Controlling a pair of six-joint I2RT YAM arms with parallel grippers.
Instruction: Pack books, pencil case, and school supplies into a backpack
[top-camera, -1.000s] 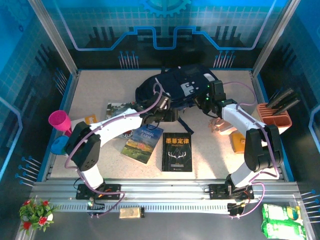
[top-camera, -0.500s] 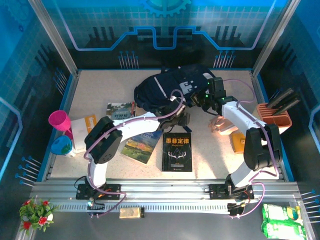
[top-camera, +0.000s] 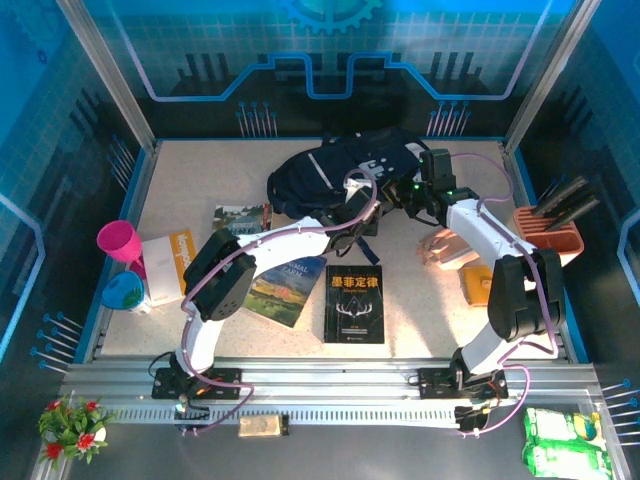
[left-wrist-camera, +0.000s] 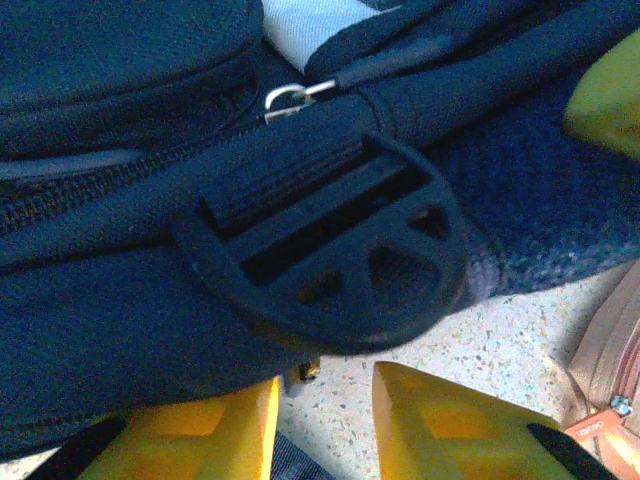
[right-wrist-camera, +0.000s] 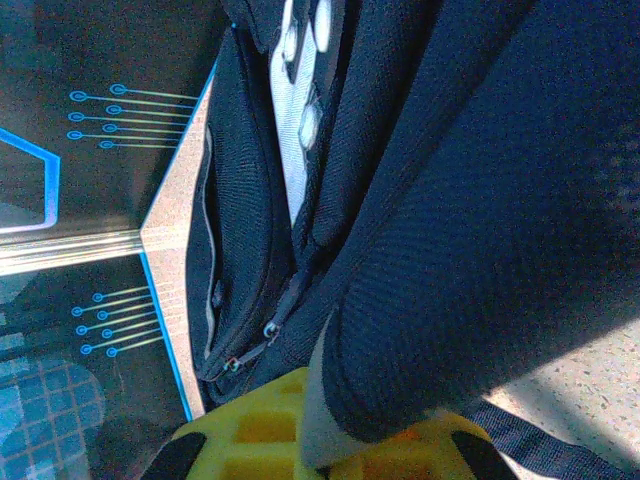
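Observation:
The dark navy backpack (top-camera: 335, 170) lies at the back centre of the table. My right gripper (top-camera: 405, 195) is shut on a fold of its fabric (right-wrist-camera: 400, 330). My left gripper (top-camera: 365, 222) sits at the backpack's near edge, open by a narrow gap. Bare table shows between its yellow fingers (left-wrist-camera: 440, 420), just below a round black buckle (left-wrist-camera: 330, 260). The black book (top-camera: 356, 303) and Animal Farm (top-camera: 285, 288) lie side by side in front. A third book (top-camera: 240, 218) lies to the left. The pinkish pencil case (top-camera: 450, 248) (left-wrist-camera: 610, 370) and a flat orange piece (top-camera: 475, 283) lie to the right.
A magenta cup (top-camera: 118, 240), a blue round item (top-camera: 125, 292) and a white-orange box (top-camera: 168, 262) stand at the left edge. A holder with black handles (top-camera: 548, 228) stands at the right edge. Blue walls enclose the table.
My left arm has swung right along the backpack's near edge and its jaws have narrowed. The right gripper has kept its grip and barely moved.

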